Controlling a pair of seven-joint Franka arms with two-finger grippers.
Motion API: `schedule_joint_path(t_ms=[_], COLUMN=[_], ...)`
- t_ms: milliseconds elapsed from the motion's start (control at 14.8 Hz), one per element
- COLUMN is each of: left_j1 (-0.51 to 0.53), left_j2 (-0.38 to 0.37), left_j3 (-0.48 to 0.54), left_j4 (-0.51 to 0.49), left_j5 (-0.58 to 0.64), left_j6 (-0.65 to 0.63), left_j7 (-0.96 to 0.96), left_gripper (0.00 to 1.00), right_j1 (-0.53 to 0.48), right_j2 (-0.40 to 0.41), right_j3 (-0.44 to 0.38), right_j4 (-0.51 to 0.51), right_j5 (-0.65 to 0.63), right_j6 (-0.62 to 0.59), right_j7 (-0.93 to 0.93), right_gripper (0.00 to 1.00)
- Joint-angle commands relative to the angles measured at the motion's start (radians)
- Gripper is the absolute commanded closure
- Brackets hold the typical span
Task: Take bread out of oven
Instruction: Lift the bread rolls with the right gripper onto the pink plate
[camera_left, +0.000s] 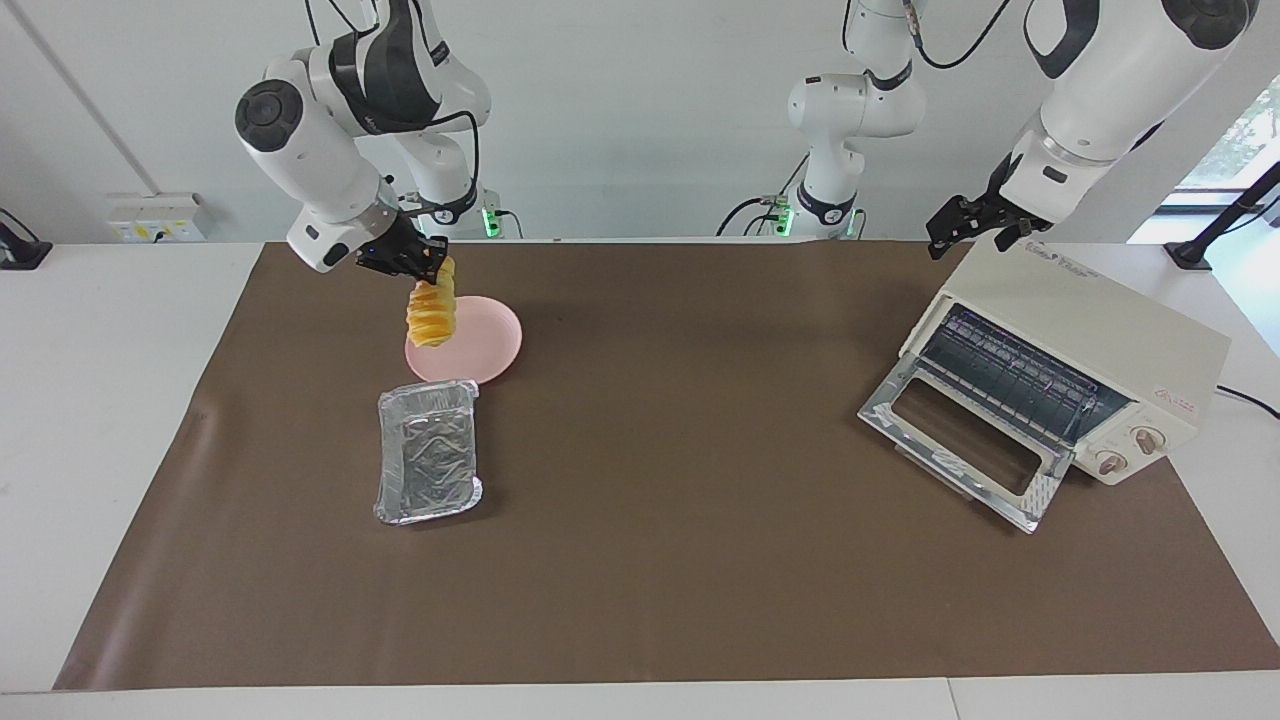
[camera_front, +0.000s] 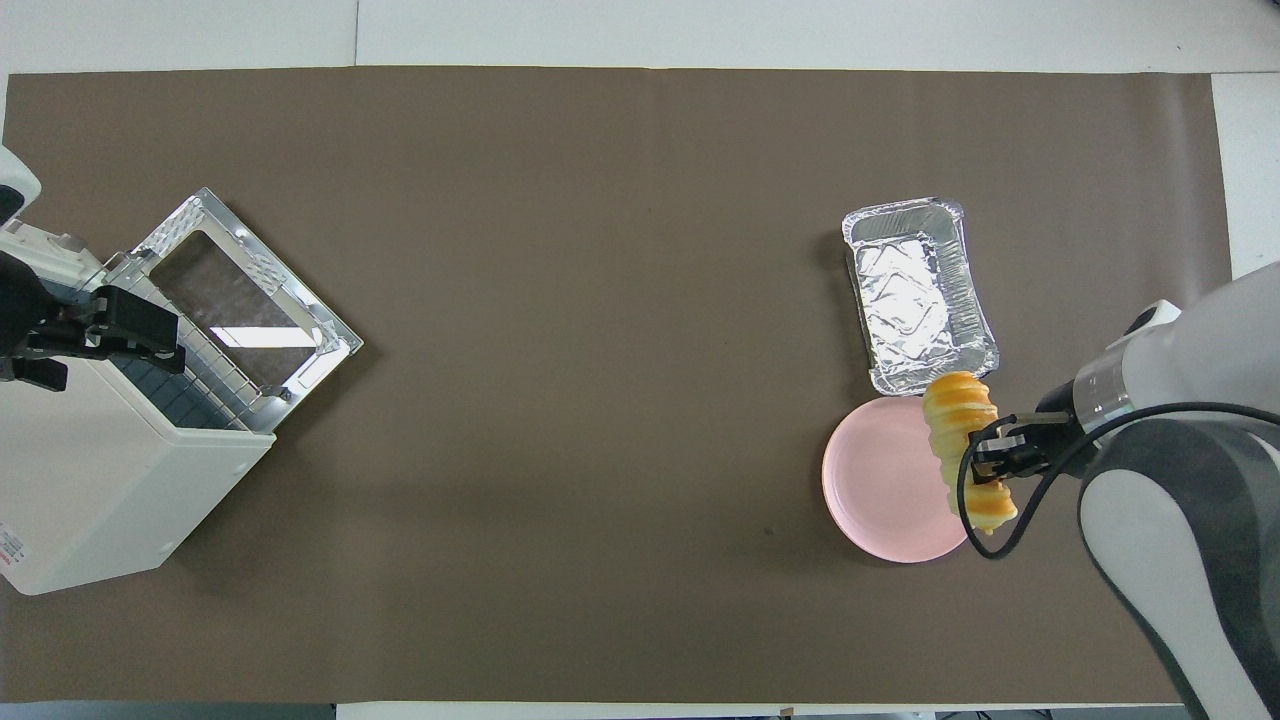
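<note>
The bread, a ridged golden loaf, hangs in the air with my right gripper shut on its upper part. In the overhead view the bread is over the edge of the pink plate, at the side toward the right arm's end of the table, and the right gripper shows beside it. The cream oven stands at the left arm's end with its glass door folded down and its wire rack bare. My left gripper waits open above the oven's open front.
A silver foil tray lies bare on the brown mat, just farther from the robots than the pink plate. In the overhead view the oven and its open door take up the middle of the mat's edge at the left arm's end.
</note>
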Motion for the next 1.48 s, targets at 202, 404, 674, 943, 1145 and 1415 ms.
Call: schedule_joint_path(t_ms=[202, 404, 674, 943, 1145, 1415], left_j1=[0.005, 0.005, 0.005, 0.005, 0.005, 0.005], left_j2=[-0.018, -0.017, -0.018, -0.018, -0.018, -0.017], left_j3=[0.003, 0.003, 0.003, 0.003, 0.003, 0.003], left_j4=[-0.009, -0.01, -0.01, -0.01, -0.01, -0.01], left_j5=[-0.016, -0.016, -0.016, -0.016, -0.016, -0.016], left_j6=[-0.006, -0.006, -0.006, -0.006, -0.006, -0.006], left_j7=[0.007, 0.007, 0.007, 0.007, 0.007, 0.007], left_gripper=[0.0, 0.0, 0.0, 0.0, 0.0, 0.0], right_j1=[-0.002, 0.015, 0.047, 0.061, 0.063, 0.055], right_j2=[-0.127, -0.092, 0.0, 0.031, 0.039, 0.06], right_j3=[0.001, 0.007, 0.007, 0.007, 0.007, 0.006], right_j4=[-0.265, -0.314, -0.315, -0.315, -0.315, -0.299], right_j5=[-0.008, -0.008, -0.008, -0.008, -0.008, -0.008], right_j6=[0.146, 0.28, 0.415, 0.443, 0.453, 0.495], right_j7=[-0.068, -0.073, -0.073, -0.068, -0.067, -0.071], right_gripper=[1.0, 1.0, 1.0, 1.0, 0.91, 0.0])
